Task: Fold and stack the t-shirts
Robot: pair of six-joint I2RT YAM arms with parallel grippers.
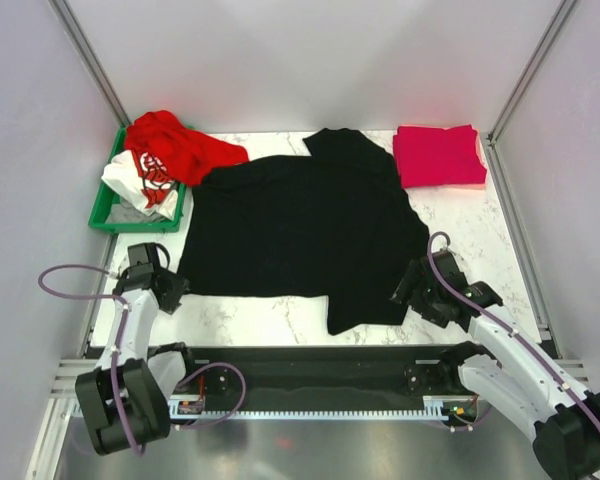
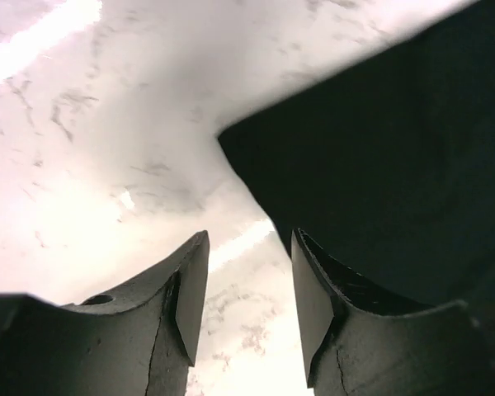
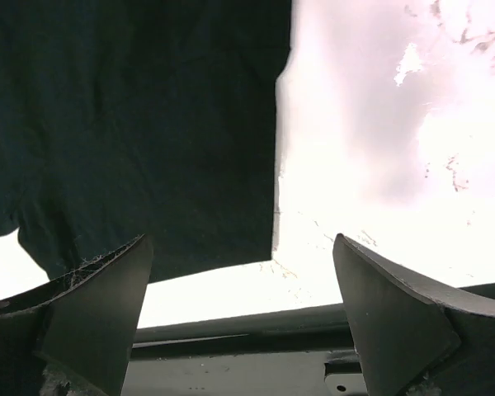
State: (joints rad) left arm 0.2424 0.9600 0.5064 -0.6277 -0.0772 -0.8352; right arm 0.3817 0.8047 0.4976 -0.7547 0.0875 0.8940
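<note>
Left fingers (image 1: 172, 290): dark, matte, wedge-shaped. In the left wrist view the left fingers (image 2: 191, 285) stand slightly apart with a narrow gap and nothing gripped; bare bench shows between them. They sit low at the near left corner of the black shirt, and the right-hand one lies at the cloth edge.

Right fingers (image 1: 408, 292): same dark wedge form. In the right wrist view the right fingers (image 3: 107, 301) are spread wide and hold nothing. They sit at the right edge of the shirt's near flap.

Bench (image 1: 260, 315): flat white slab with grey marble veining, glossy under the light (image 2: 107, 124), overexposed in the right wrist view (image 3: 379, 165).

Black shirt (image 1: 300, 235): plain, soft, matte cloth, spread flat and unfolded across the middle of the bench. Its outline is roughly rectangular, with one flap reaching toward the near edge at the right and another toward the far edge. Its corner shows as a sharp angle in the left wrist view (image 2: 396, 165); a straight vertical edge shows in the right wrist view (image 3: 132, 124).

Bin (image 1: 105, 215): green plastic, rectangular, at the far left. It holds a crumpled white shirt (image 1: 130, 182) with a red print, and a bunched red shirt (image 1: 180, 150) that spills over the rim and touches the black shirt.

Pink shirt (image 1: 438, 155): crimson-pink, folded into a neat rectangle, at the far right corner of the bench, just beside the black shirt.
</note>
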